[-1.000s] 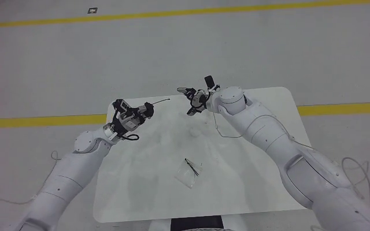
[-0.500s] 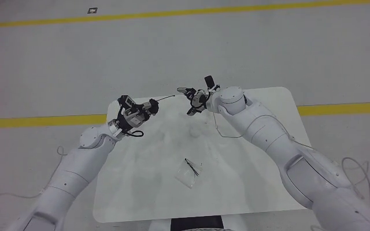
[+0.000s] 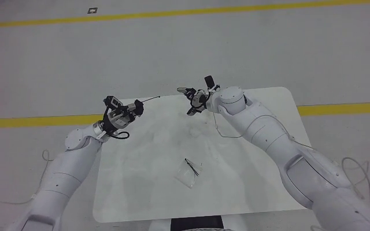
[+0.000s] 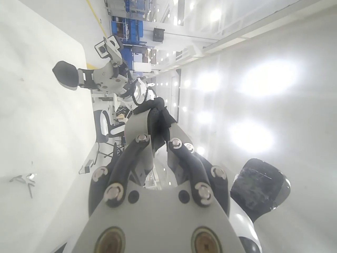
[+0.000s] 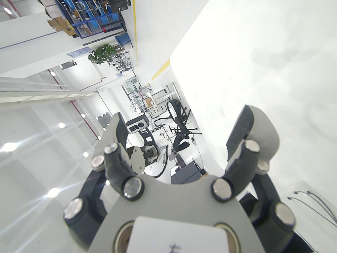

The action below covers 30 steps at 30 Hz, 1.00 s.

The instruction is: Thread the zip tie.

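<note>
Around the middle of the bench [image 3: 248, 173], a little toward its near edge, we see a clear bag [image 3: 187, 175] holding a few spare black ties [image 3: 191, 167]. At the far left corner our left claw [image 3: 136, 107], clamped on the zip tie [image 3: 150, 100], has pulled back from the right claw [image 3: 186, 100], which gapes wide and empty at the far edge. We judge threading no nearer.

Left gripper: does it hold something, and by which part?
The left gripper is shut on one end of a thin black zip tie; the rest sticks out free toward the open, empty right gripper.
</note>
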Available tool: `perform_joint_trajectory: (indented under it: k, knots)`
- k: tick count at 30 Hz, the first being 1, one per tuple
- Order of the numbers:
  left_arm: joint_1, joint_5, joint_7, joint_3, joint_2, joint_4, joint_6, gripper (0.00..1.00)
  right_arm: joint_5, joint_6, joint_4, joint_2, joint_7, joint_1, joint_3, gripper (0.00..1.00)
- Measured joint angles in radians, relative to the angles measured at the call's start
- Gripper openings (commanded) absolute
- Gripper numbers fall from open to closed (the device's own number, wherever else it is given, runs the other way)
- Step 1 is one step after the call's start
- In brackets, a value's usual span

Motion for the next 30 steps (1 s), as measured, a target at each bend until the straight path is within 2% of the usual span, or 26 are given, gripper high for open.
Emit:
perform_joint_trajectory:
  k: [4, 11, 16, 24, 26, 30]
  knots:
    - [0.000, 0.000, 0.002, 0.001, 0.000, 0.000, 0.000, 0.00, -0.001, -0.013, -0.012, 0.000, -0.002, -0.008, 0.005, 1.00]
    - [0.000, 0.000, 0.002, 0.001, 0.000, 0.000, 0.000, 0.00, -0.018, -0.171, -0.078, 0.006, 0.113, -0.042, 0.049, 1.00]
    - [0.000, 0.000, 0.002, 0.001, 0.000, 0.000, 0.000, 0.00, -0.028, -0.242, -0.106, -0.003, 0.175, -0.058, 0.053, 1.00]
    - [0.000, 0.000, 0.002, 0.001, 0.000, 0.000, 0.000, 0.00, -0.031, -0.249, -0.107, -0.004, 0.183, -0.058, 0.051, 1.00]
    - [0.000, 0.000, 0.002, 0.001, 0.000, 0.000, 0.000, 0.00, -0.017, -0.265, -0.113, -0.003, 0.190, -0.074, 0.060, 1.00]
    - [0.000, 0.000, 0.002, 0.001, 0.000, 0.000, 0.000, 0.00, 0.051, -0.367, -0.097, 0.000, 0.316, -0.117, 0.099, 1.00]
